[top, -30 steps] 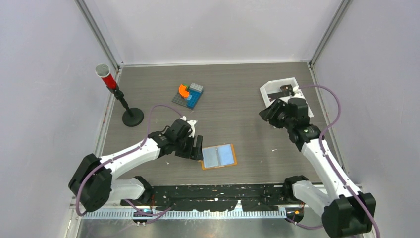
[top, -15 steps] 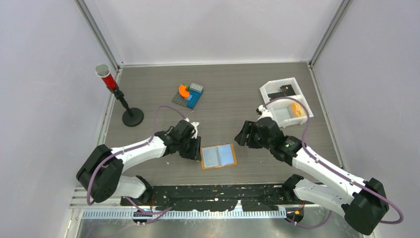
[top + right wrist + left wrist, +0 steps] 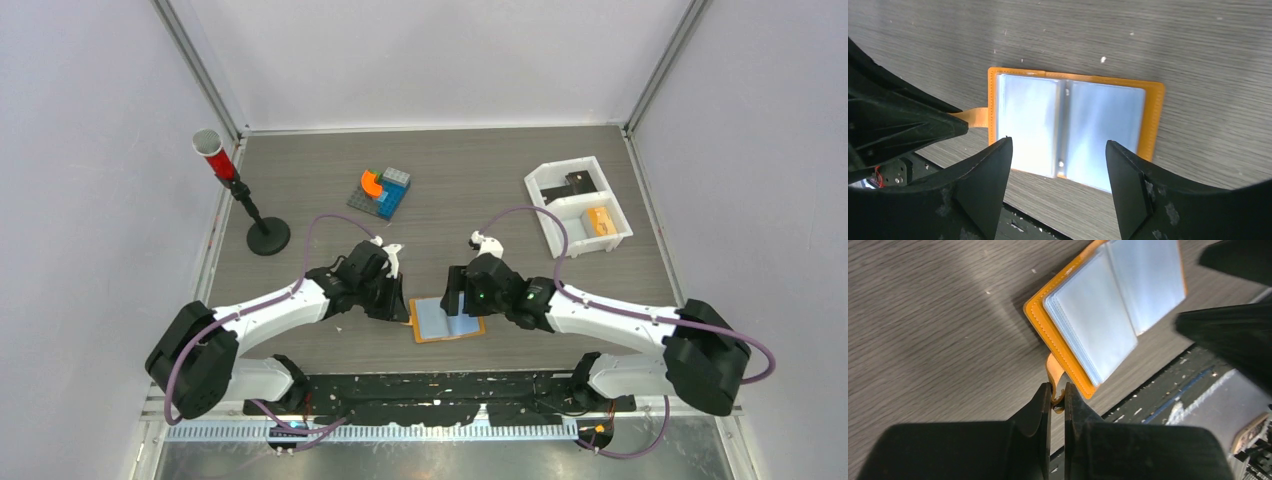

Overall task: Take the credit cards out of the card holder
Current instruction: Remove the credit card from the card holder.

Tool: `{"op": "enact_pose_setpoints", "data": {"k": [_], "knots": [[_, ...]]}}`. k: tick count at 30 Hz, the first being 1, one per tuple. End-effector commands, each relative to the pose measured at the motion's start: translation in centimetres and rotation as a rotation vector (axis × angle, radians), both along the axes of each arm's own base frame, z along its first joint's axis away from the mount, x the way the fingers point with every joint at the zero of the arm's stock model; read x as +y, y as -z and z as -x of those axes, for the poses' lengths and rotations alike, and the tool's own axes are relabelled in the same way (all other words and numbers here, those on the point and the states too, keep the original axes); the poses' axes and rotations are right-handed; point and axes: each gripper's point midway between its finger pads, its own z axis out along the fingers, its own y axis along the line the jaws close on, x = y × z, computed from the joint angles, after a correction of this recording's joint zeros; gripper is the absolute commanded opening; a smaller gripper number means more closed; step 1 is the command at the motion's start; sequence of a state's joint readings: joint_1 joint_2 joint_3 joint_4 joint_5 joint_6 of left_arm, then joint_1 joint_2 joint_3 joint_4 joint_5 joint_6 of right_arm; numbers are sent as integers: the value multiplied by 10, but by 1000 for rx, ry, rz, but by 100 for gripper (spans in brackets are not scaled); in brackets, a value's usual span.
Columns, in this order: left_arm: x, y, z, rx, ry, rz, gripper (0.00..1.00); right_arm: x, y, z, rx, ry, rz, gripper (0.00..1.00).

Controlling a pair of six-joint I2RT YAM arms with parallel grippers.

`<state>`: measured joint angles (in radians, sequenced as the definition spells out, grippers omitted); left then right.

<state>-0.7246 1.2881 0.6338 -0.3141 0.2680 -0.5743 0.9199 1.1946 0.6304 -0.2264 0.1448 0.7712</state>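
Note:
The card holder (image 3: pixel 447 320) lies open near the table's front edge, tan-orange with pale blue sleeves (image 3: pixel 1068 120). My left gripper (image 3: pixel 1058 390) is shut on its small edge tab (image 3: pixel 1053 367) at the holder's left side (image 3: pixel 400 300). My right gripper (image 3: pixel 1058 145) hovers open just above the holder (image 3: pixel 455 295), its fingers straddling the two sleeve pages without touching. Black blocky objects rest in the far compartment of the white tray. No dark card shows inside the sleeves.
The white two-compartment tray (image 3: pixel 543 216) stands at the back right with a small orange block (image 3: pixel 600 220) in its near compartment. A toy brick stack (image 3: pixel 381 190) sits mid-back. A red cup on a black stand (image 3: pixel 213 152) is at the left.
The left gripper closed onto the holder's tab. The right arm swung from the tray down to above the holder, opening its jaws wider.

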Motion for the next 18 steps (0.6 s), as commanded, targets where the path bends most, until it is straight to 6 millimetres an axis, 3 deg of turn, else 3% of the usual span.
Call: {"op": "enact_pose_setpoints", "data": {"k": [1, 18], "knots": [[-19, -24, 0, -36, 22, 140, 0, 34, -18, -12, -58, -8, -67, 76], [-21, -35, 3, -56, 24, 191, 0, 66, 15, 8, 17, -77, -42, 76]]}}
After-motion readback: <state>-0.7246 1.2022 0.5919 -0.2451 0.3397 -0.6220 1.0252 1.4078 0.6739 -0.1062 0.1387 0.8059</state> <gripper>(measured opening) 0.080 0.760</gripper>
